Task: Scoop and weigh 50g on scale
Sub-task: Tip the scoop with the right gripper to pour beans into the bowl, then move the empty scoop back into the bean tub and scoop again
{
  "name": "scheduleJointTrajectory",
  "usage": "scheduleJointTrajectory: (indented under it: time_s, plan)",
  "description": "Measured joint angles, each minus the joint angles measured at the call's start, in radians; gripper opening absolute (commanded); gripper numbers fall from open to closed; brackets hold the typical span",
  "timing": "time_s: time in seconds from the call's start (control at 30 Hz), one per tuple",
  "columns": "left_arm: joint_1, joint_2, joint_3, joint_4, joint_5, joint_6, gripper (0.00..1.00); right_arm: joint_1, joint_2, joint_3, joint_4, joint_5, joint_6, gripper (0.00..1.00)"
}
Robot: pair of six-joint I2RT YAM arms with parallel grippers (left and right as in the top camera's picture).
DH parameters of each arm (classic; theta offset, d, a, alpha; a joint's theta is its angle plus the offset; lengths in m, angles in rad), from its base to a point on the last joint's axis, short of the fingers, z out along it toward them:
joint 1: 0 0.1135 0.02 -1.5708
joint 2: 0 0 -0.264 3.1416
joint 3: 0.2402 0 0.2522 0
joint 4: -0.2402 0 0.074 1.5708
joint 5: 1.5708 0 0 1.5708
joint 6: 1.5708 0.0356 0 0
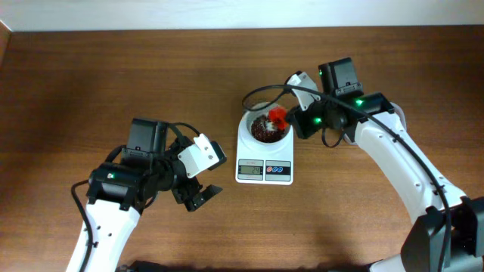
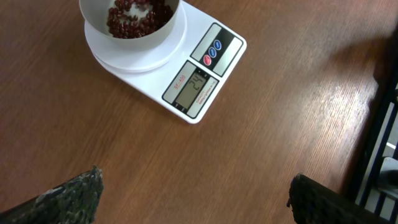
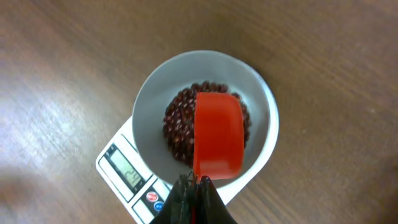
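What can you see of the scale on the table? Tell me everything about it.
The scale is a small, flat, white plastic slab with rounded corners, lying flat on the wooden table. Its front strip has a grey display reading what looks like 24, beside small blue and red buttons. A round white bowl sits on its platform, holding red-brown beans. The right gripper holds an orange-red scoop over the bowl.
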Motion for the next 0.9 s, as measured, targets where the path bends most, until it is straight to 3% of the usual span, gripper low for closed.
scheduleJointTrajectory:
  time_s: [0.17, 0.37, 0.9]
  plan:
    - [0.0, 0.0, 0.0, 0.0, 0.0, 0.0, 0.99, 0.0, -0.008, 0.0, 0.014, 0.008, 0.03, 0.04]
    - [0.0, 0.0, 0.0, 0.0, 0.0, 0.0, 0.99, 0.014, -0.022, 0.0, -0.027, -0.033, -0.073, 0.04]
    - [0.0, 0.0, 0.0, 0.0, 0.0, 0.0, 0.99, 0.104, -0.025, 0.002, 0.031, 0.125, -0.151, 0.04]
